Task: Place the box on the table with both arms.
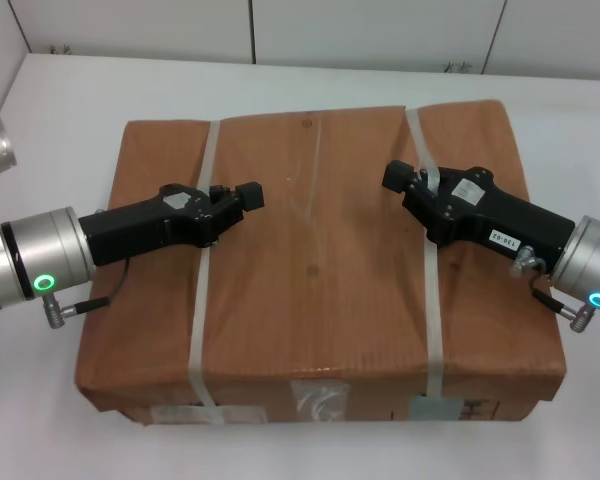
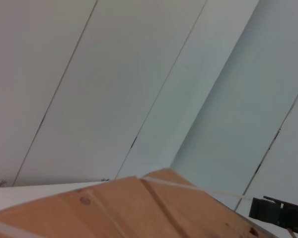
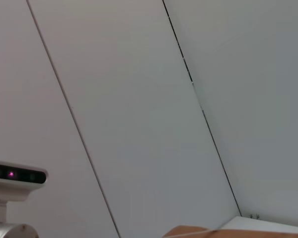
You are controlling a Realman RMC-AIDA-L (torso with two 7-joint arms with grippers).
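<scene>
Head view first: the large flat brown cardboard box [image 1: 315,270], bound by two white plastic straps [image 1: 202,290], sits over the wide white table [image 1: 70,100], its labelled side toward the near edge. The left gripper [image 1: 242,196] reaches in above the left strap, the right gripper [image 1: 400,176] above the right strap. Both black heads hang over the lid, shut, and I cannot tell whether either holds anything.

Left wrist view: one box corner [image 2: 159,198] shows against the wall panels, with the other arm's gripper [image 2: 278,213] beyond it.

Right wrist view: only a sliver of cardboard [image 3: 188,232] and the left arm's wrist camera [image 3: 17,174].

The risk, as I judge it: if one arm lets go or lifts unevenly, the box could tilt or slide toward the near edge.
</scene>
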